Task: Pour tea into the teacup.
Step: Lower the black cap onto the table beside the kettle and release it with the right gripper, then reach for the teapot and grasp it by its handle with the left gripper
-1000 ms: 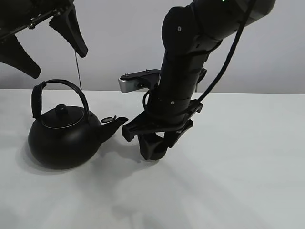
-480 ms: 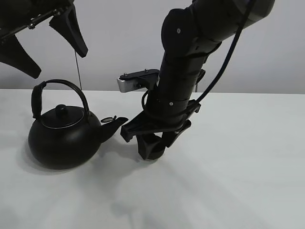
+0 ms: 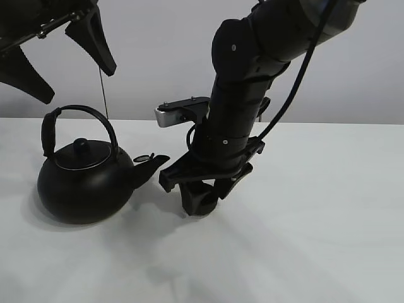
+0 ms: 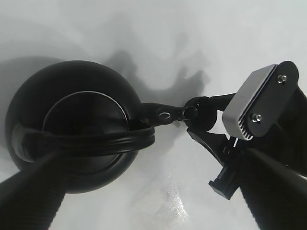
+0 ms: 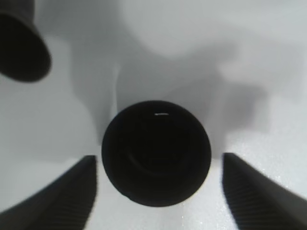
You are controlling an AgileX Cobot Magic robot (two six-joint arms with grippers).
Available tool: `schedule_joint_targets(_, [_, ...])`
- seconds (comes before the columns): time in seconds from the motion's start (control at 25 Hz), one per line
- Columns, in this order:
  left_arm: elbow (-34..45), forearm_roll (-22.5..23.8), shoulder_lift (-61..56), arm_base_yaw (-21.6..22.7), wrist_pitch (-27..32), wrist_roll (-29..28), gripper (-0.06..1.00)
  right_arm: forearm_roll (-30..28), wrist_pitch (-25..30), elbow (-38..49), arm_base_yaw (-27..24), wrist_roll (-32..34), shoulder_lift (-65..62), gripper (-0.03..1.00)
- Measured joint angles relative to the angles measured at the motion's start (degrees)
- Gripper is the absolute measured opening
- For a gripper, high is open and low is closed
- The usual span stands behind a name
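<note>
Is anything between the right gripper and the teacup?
Nothing visible. The teacup sits on the table in the right gripper, which is closed on it.

Teacup [image 5: 156, 153] mostly hidden behind R gripper [image 3: 201, 203], ext view.

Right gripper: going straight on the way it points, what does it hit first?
Probably the table: the teacup is held between the fingers of the right gripper and would move along with it; how far off the table is unclear.
</note>
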Motion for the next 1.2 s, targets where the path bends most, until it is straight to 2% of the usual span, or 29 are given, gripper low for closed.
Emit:
schedule_joint_targets(0.12, [0.0,0.0,0.0,0.0,0.0,0.0,0.7,0.0,1.0,0.0,0.0,-0.2,0.1,0.57])
schedule_joint_targets(0.2, [0.0,0.0,0.0,0.0,0.0,0.0,0.7,0.1,2.0,-0.2,0.0,-0.4,0.1,0.62])
schedule_joint_targets(0.32, [0.0,0.0,0.0,0.0,0.0,0.0,0.7,0.1,4.7,-1.5,0.0,-0.4,-0.1,0.64])
schedule_joint_targets(0.52, [0.0,0.0,0.0,0.0,0.0,0.0,0.7,-0.6,12.3,-6.1,-0.1,0.2,-3.8,0.67])
schedule_joint_targets(0.68, [0.0,0.0,0.0,0.0,0.0,0.0,0.7,-1.0,17.5,-8.9,-2.3,0.4,-9.1,0.68])
schedule_joint_targets(0.96, [0.0,0.0,0.0,0.0,0.0,0.0,0.7,-6.5,25.0,-9.9,-13.8,3.0,-16.3,0.69])
schedule_joint_targets(1.2, [0.0,0.0,0.0,0.0,0.0,0.0,0.7,-9.2,28.9,-9.9,-28.4,3.2,-18.7,0.69])
